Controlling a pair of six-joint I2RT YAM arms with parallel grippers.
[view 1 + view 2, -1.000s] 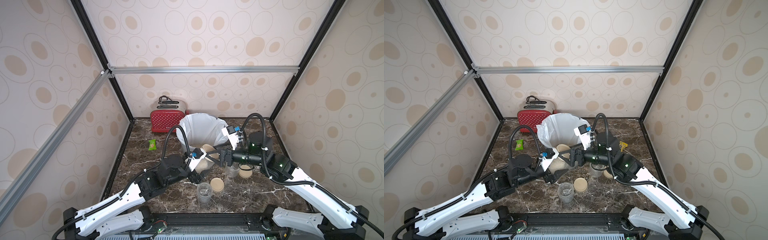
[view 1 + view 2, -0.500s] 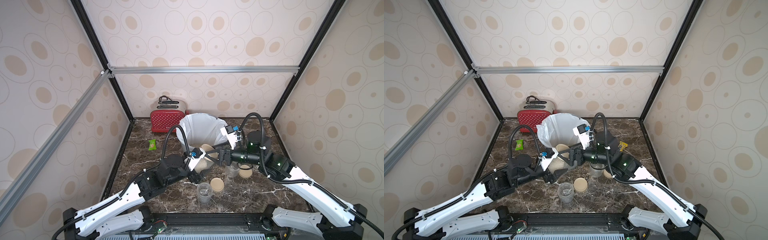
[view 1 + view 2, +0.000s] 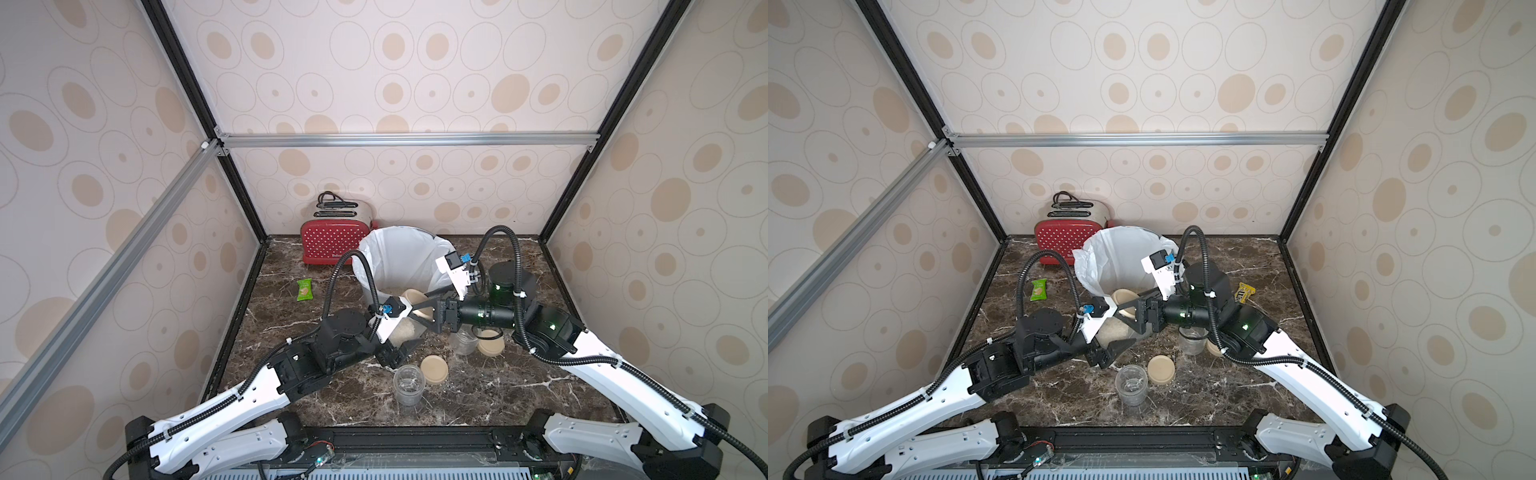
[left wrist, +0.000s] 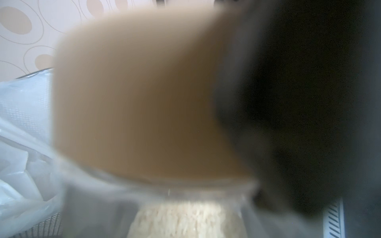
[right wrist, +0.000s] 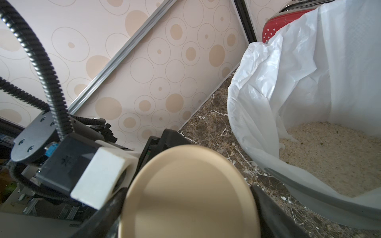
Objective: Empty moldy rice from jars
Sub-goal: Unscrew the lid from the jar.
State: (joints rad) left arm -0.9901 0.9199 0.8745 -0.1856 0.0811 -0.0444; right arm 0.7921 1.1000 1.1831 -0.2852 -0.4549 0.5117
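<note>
My left gripper [image 3: 403, 337] is shut on a tilted glass jar [image 3: 406, 332] about half full of pale rice [image 3: 1113, 330], held just in front of the bin. The jar's beige lid [image 3: 413, 300] is on and fills the left wrist view [image 4: 144, 92], with rice [image 4: 185, 220] below it. My right gripper [image 3: 416, 306] reaches in from the right, its black fingers [image 5: 268, 206] pressed on either side of that lid [image 5: 189, 195]. Two empty jars [image 3: 409, 384] [image 3: 464, 340] stand on the counter, each with a loose lid [image 3: 434, 369] [image 3: 490, 345] beside it.
The mesh bin with white liner [image 3: 403, 253] stands behind the held jar, with rice on its bottom [image 5: 329, 156]. A red toaster [image 3: 334, 245] stands at the back left. A green packet [image 3: 304, 289] lies at the left, a yellow packet [image 3: 1244, 291] at the right.
My right gripper has edged slightly left onto the lid of the held jar. The left arm and the jar have stayed in place.
</note>
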